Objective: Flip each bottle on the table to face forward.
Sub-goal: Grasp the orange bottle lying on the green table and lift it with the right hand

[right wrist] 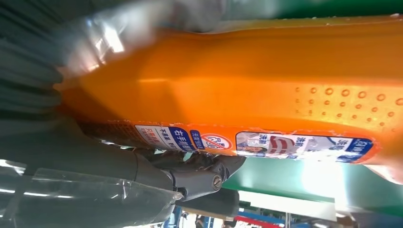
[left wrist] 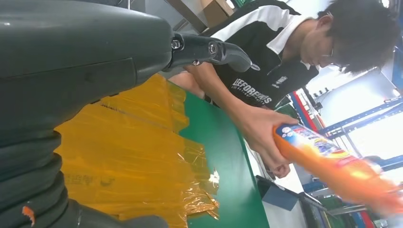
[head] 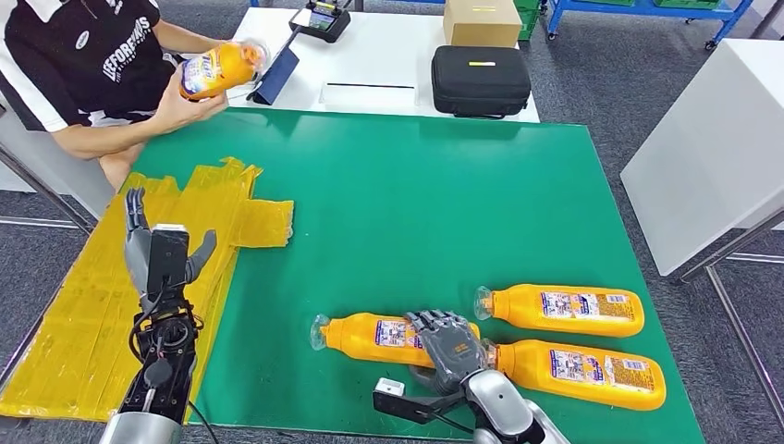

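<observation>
Three orange bottles lie on their sides at the front right of the green mat (head: pixel 416 203), back labels up. My right hand (head: pixel 451 347) grips the base end of the nearest-left bottle (head: pixel 370 338), fingers curled over it. In the right wrist view that bottle (right wrist: pixel 237 85) is pressed close, with my thumb (right wrist: pixel 199 178) against its label side. The other two bottles (head: pixel 564 310) (head: pixel 582 373) lie just right of the hand. My left hand (head: pixel 162 250) is raised over the yellow taped patch, fingers spread, holding nothing. A seated person at the far left holds a fourth orange bottle (head: pixel 217 69) (left wrist: pixel 332 166).
Yellow tape (head: pixel 92 314) covers the mat's left side. Behind the mat, a white table carries a black case (head: pixel 481 80), a cardboard box (head: pixel 481 20) and a small device. Another white table (head: pixel 712 148) stands to the right. The mat's middle is bare green.
</observation>
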You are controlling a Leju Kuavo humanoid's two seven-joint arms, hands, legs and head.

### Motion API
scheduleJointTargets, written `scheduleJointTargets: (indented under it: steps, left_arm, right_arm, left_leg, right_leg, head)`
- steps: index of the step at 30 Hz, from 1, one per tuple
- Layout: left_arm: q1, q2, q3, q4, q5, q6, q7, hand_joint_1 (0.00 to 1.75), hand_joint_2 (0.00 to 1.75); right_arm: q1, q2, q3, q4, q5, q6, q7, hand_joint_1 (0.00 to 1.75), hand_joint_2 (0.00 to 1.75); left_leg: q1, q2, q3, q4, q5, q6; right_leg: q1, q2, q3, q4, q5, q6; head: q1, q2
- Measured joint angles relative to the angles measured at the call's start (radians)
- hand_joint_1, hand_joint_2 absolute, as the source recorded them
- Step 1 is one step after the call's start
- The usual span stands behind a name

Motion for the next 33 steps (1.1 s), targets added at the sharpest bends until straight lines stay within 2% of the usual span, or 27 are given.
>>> scheduleJointTargets:
  steps: [3,9,22,25,28,33]
  left_arm:
    - [0.012,0.000,-0.004,-0.014,0.022,-0.035,-0.009,0.00,1.75]
    - [0.052,-0.013,-0.024,-0.078,0.138,-0.269,-0.056,0.00,1.75]
    - [0.074,-0.022,-0.048,-0.131,0.149,-0.296,-0.058,0.00,1.75]
    - [0.078,-0.024,-0.058,-0.142,0.162,-0.341,-0.064,0.00,1.75]
    - [0.093,-0.031,-0.086,-0.183,0.176,-0.405,-0.058,0.00,1.75]
    - [0.129,-0.038,-0.155,-0.268,0.203,-0.480,-0.021,0.00,1.75]
  right_arm:
    - [0.018,0.010,-0.022,-0.017,-0.008,-0.071,-0.039,1.75,1.75]
    - [0.035,0.053,-0.099,-0.099,-0.031,-0.167,-0.125,1.75,1.75]
    - [0.057,0.082,-0.158,-0.155,-0.037,-0.172,-0.145,1.75,1.75]
    - [0.066,0.089,-0.166,-0.167,-0.055,-0.196,-0.168,1.75,1.75]
    - [0.082,0.111,-0.186,-0.205,-0.123,-0.234,-0.208,1.75,1.75]
    - [0.084,0.162,-0.250,-0.248,-0.353,-0.265,-0.287,1.75,1.75]
  left_leg:
    - [0.000,-0.001,-0.001,0.000,0.000,0.000]
    - [0.000,0.000,-0.002,0.000,0.000,0.000]
    - [0.000,0.000,-0.003,0.000,0.000,0.000]
    - [0.000,-0.001,-0.003,0.000,0.000,0.000]
    - [0.000,-0.001,-0.004,0.000,-0.001,-0.001]
    - [0.000,-0.001,-0.004,0.000,-0.001,-0.001]
  right_leg:
    - [0.000,0.000,0.000,0.000,0.000,0.000]
    - [0.000,0.000,-0.002,0.000,0.000,0.000]
    - [0.000,0.000,-0.002,0.000,0.000,0.000]
    - [0.000,0.000,-0.002,0.000,0.000,0.000]
    - [0.000,0.000,-0.003,0.000,0.000,0.000]
    - [0.000,0.000,-0.003,0.000,0.000,0.000]
  head:
    - [0.000,0.000]
    - [0.000,0.000]
    - [0.000,0.000]
    - [0.000,0.000]
    - [0.000,0.000]
    - [0.000,0.000]
